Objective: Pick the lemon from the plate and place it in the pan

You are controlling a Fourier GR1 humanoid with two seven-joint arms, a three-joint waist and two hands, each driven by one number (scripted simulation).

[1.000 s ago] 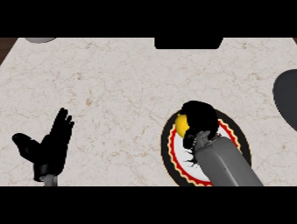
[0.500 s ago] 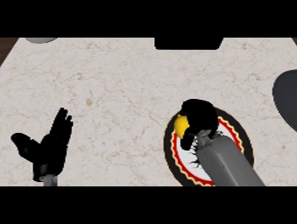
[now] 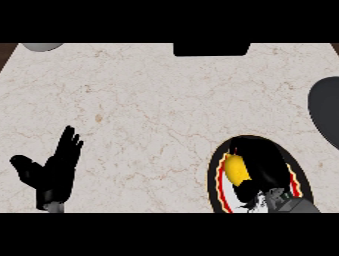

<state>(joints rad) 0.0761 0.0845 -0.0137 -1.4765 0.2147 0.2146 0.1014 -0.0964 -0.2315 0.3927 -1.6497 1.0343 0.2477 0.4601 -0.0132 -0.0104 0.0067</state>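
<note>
Low at the frame's right, my right hand [image 3: 264,162] curls round the lemon [image 3: 236,170] over the plate [image 3: 214,181]. Best to lift straight up before swinging to the pan [image 3: 338,115] at the right edge. My left hand [image 3: 54,172] rests open, lower left.

1. The counter [image 3: 164,100] fills the view, running from the near edge to the far edge.
2. The plate [image 3: 215,176] lies on the counter at the near right.
3. The lemon [image 3: 237,169] lies on the plate, left of its middle.
4. The right hand [image 3: 266,159] is over the plate, curled round the lemon from the right and far side.
5. The pan [image 3: 338,112] lies at the counter's right edge, beyond the plate and apart from it.
6. The left hand [image 3: 54,170] rests at the near left, well apart from the plate.
7. A box-shaped thing [image 3: 210,49] stands at the far edge, middle.
8. A rounded thing [image 3: 43,46] sits at the far left corner.
</note>
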